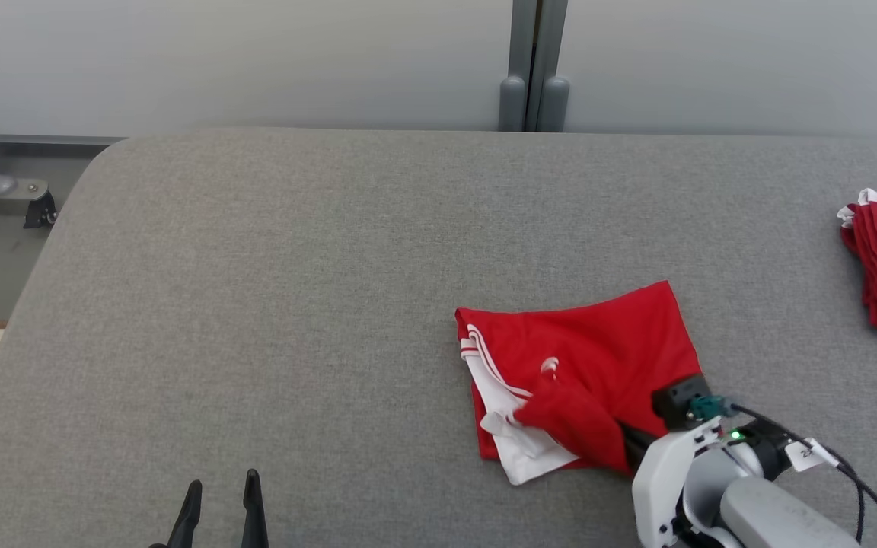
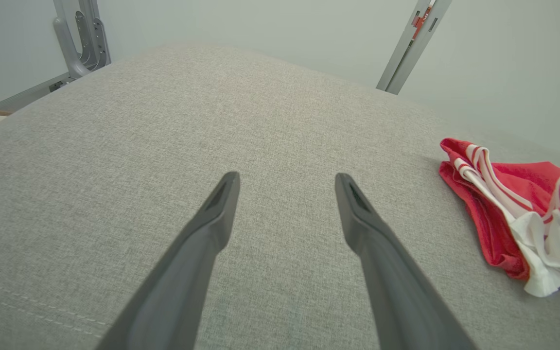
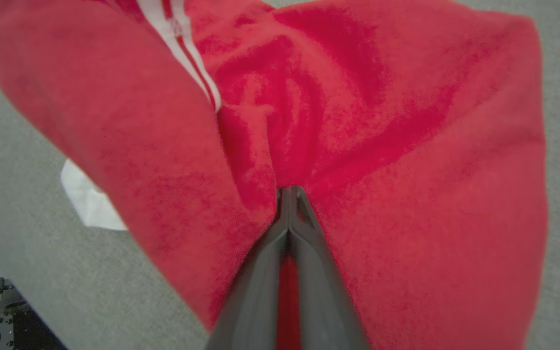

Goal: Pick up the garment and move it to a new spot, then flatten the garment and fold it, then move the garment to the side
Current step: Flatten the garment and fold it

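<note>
Garment red, white-striped, crumpled, partly folded over.

Probably a lab or test room: grey padded table, bare pale wall, metal frame posts.

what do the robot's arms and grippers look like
Each gripper has two long, dark grey fingers tapering to thin tips: left gripper, right gripper. The right wrist is a white shell on a pale grey forearm, carrying a black block, teal connector, green light, white tag and black cable.
</note>
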Tool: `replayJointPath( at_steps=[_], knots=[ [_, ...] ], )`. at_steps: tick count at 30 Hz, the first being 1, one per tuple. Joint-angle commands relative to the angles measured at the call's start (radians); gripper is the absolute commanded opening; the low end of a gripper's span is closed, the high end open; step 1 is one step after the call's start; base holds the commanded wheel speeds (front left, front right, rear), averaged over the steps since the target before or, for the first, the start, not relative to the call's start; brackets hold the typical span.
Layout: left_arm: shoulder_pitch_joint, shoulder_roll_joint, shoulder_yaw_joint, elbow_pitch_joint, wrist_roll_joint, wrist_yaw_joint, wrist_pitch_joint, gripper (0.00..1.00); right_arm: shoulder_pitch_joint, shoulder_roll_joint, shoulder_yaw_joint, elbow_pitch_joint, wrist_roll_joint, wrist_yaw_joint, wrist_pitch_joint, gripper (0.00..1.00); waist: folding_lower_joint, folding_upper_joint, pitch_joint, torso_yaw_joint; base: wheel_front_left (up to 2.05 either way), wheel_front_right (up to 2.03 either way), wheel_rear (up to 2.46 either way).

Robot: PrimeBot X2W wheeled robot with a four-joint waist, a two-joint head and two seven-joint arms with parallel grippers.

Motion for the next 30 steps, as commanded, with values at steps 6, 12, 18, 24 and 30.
replayJointPath(
  at_steps=[6,12,18,24,30],
  knots=[
    [0.006,0.002,0.0,-0.004,0.005,0.007,-0.003,1.0,0.026,-0.001,0.135,-0.06,0.059,-0.001,0.047,0.0,0.0,-0.0001,-0.01,-0.016,0.0,0.0,0.0],
    [0.01,0.002,0.001,-0.005,0.009,0.004,-0.003,1.0,-0.001,0.032,0.135,-0.041,0.026,-0.001,-0.008,0.0,0.0,-0.0001,-0.014,-0.021,0.0,0.0,0.0],
    [0.012,0.002,-0.003,-0.003,0.004,0.006,-0.003,1.0,-0.006,0.086,0.131,-0.002,-0.003,-0.001,-0.03,0.0,0.0,-0.0001,-0.013,-0.012,0.0,0.0,0.0],
    [0.001,0.002,-0.016,-0.008,-0.009,0.014,-0.003,1.0,-0.029,0.149,0.107,0.072,-0.045,-0.001,-0.021,0.0,0.0,-0.0001,-0.005,-0.002,0.0,0.0,0.0],
    [-0.004,0.002,-0.024,-0.007,-0.015,0.018,-0.003,1.0,-0.066,0.221,0.07,0.163,-0.106,-0.001,-0.023,0.0,0.0,-0.0001,-0.002,0.004,0.0,0.0,0.0]
  ],
)
